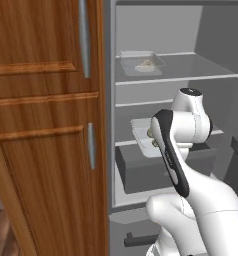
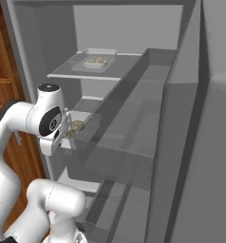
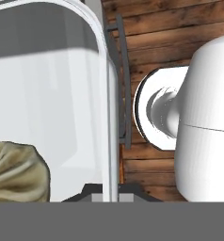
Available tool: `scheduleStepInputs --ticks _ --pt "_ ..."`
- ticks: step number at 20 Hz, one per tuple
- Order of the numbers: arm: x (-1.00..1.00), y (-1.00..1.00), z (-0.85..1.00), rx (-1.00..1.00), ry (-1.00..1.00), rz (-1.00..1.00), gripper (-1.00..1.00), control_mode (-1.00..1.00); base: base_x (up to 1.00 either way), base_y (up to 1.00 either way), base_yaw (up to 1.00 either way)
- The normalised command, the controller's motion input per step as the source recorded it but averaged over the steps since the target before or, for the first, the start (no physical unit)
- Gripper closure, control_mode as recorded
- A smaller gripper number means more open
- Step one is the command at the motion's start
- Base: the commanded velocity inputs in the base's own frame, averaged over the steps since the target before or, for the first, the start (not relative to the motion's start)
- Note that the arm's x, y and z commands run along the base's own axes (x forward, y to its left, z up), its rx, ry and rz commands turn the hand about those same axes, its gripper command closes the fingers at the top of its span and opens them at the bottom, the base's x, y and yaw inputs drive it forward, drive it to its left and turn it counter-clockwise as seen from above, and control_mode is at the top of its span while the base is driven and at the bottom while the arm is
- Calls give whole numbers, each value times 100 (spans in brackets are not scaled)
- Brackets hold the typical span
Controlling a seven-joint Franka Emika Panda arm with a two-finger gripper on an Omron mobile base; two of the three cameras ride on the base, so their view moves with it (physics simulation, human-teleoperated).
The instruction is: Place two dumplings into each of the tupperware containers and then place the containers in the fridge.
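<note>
Your fridge (image 1: 211, 45) stands open beside tall wooden cabinets (image 1: 46, 125) with grey vertical handles. No brand, label or writing can be read anywhere.

On the upper glass shelf (image 1: 201, 70), toward the back left corner, sits one clear tupperware container (image 1: 141, 63) with pale dumplings (image 1: 145, 64) inside. From the right base view the same container (image 2: 97, 60) rests flat on that shelf.

Your second container (image 1: 141, 135) is at the level of the shelf below, above the grey drawer (image 1: 146, 172), with the arm's wrist right in front of it. Tan dumplings (image 2: 76, 126) show in it in the right base view. Whether it rests on that shelf you cannot tell.

In the hand view, your gripper (image 3: 110, 194) is pressed together on the thin rim of this container (image 3: 48, 94), its dark tips on either side of the translucent wall. One lumpy beige dumpling (image 3: 17, 172) lies inside, at the lower left of that view. Past the rim you see wooden floor (image 3: 156, 33) and a dark grey handle (image 3: 123, 84).
</note>
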Motion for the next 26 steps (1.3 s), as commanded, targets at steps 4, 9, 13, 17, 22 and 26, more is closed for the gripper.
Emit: scheduleStepInputs --ticks 4,9,13,17,22,26 --pt "0 0 0 0 0 0 100 100 11 0 5" --pt "0 0 0 0 0 0 100 100 12 0 5" --pt "0 0 0 0 0 0 100 100 10 0 5" --pt "0 0 0 0 0 0 100 100 8 0 6" --pt "0 0 0 0 0 0 100 100 6 0 6" --pt "0 0 0 0 0 0 100 100 6 -4 5"
